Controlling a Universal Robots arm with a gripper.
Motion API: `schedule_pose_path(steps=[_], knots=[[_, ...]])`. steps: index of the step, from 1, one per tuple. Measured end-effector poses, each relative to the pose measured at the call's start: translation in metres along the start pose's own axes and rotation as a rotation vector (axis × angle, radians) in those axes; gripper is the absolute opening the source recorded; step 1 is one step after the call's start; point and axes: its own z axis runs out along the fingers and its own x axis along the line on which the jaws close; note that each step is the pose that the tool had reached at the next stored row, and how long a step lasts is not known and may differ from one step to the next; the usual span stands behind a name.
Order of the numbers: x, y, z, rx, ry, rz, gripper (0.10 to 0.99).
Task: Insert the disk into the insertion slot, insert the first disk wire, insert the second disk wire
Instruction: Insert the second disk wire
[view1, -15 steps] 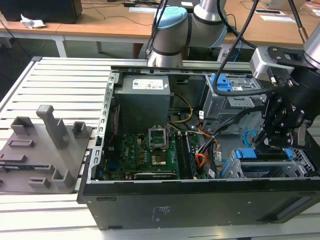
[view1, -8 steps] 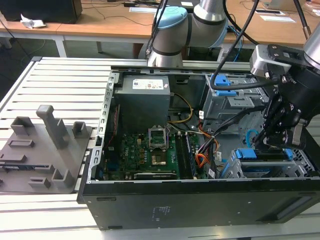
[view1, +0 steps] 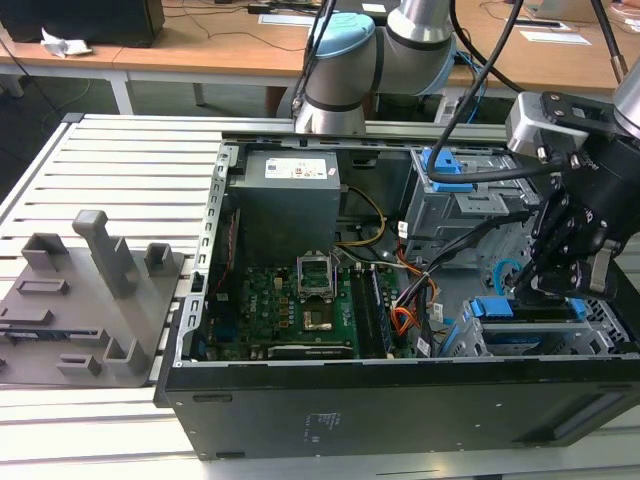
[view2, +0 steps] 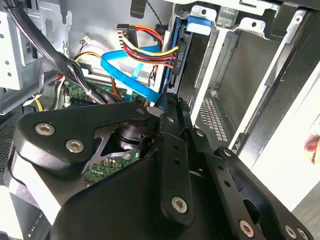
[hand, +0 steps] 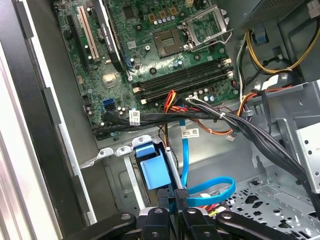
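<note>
On the ribbed aluminium tabletop stands an open black steel computer case. The grey jointed arm bends down into it at the exterior view's right, its black tool low beside the perforated silver-grey insertion slot. The silver disk in its bright blue plastic carrier sits in that slot, and the tool is clenched on the black plug of a flat blue cable just beside it.

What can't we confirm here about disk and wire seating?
1. Disk depth in slot: exterior view, the gripper and slot walls cover it.
2. Blue cable plug tip: first wrist view, the gripper covers it.
3. Power wires, their joint with the disk: second wrist view, seen edge-on and in shadow.
</note>
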Motion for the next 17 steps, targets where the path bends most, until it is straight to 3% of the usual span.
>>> schedule_pose_path(steps=[10,17], knots=[[-0.0015,-0.005,0.0051,0.0,0.0002,-0.005,0.165],[-0.0032,-0.0082,0.0064,-0.003,0.0067,-0.151,0.165]])
